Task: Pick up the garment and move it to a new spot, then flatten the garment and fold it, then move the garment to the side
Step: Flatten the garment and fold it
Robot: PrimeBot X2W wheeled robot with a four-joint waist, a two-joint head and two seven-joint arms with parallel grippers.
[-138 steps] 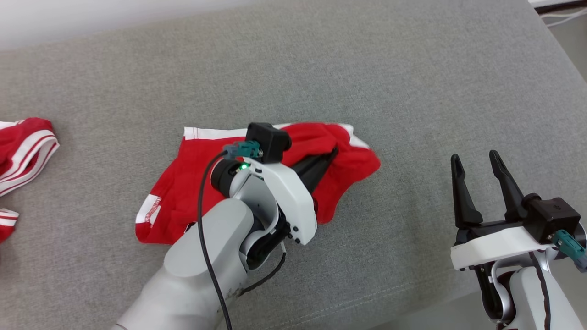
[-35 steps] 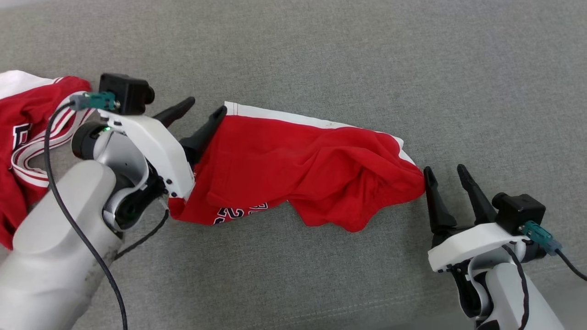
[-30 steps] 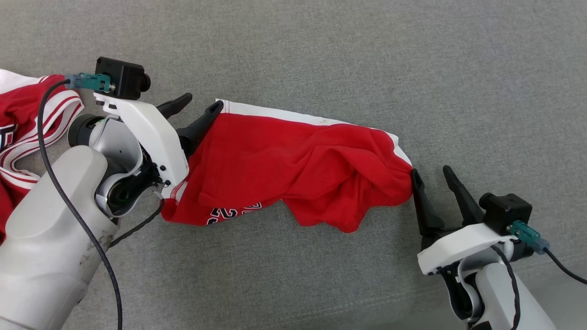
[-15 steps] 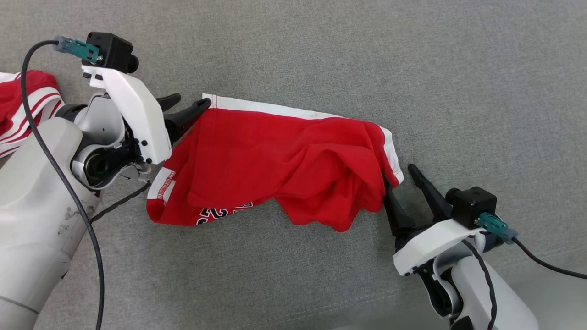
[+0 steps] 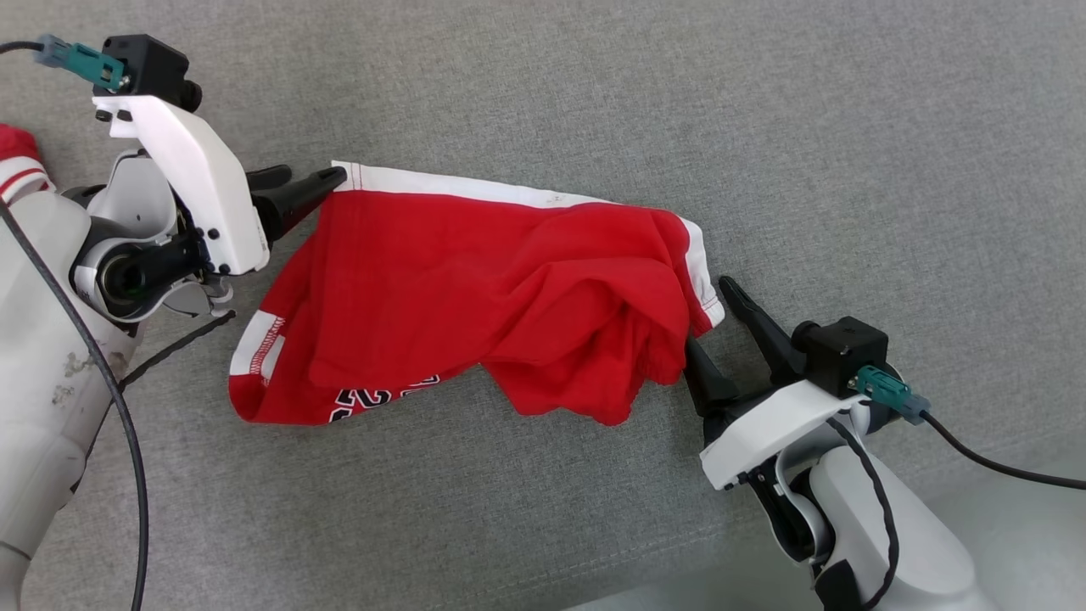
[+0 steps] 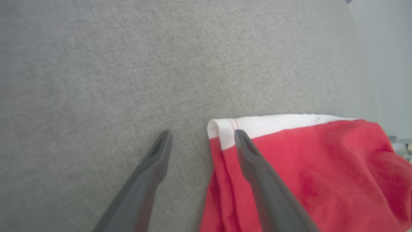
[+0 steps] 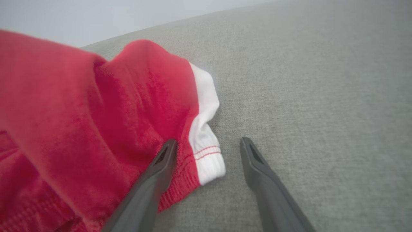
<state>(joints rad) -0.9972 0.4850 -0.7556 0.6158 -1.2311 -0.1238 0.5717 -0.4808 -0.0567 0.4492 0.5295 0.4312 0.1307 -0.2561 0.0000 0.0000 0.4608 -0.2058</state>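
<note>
Rumpled red fabric garment with white trim (image 5: pixel 475 280) between my left gripper (image 5: pixel 307 176) and right gripper (image 5: pixel 708 314), both spread, a white corner inside each, dark hem lettering unreadable, open grey woven surface (image 5: pixel 764 127) beyond my fingertips.

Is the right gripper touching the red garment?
Touching. In the head view the red garment laps over one fingertip of the open right gripper; the right wrist view shows that finger against the cloth, no gap.
</note>
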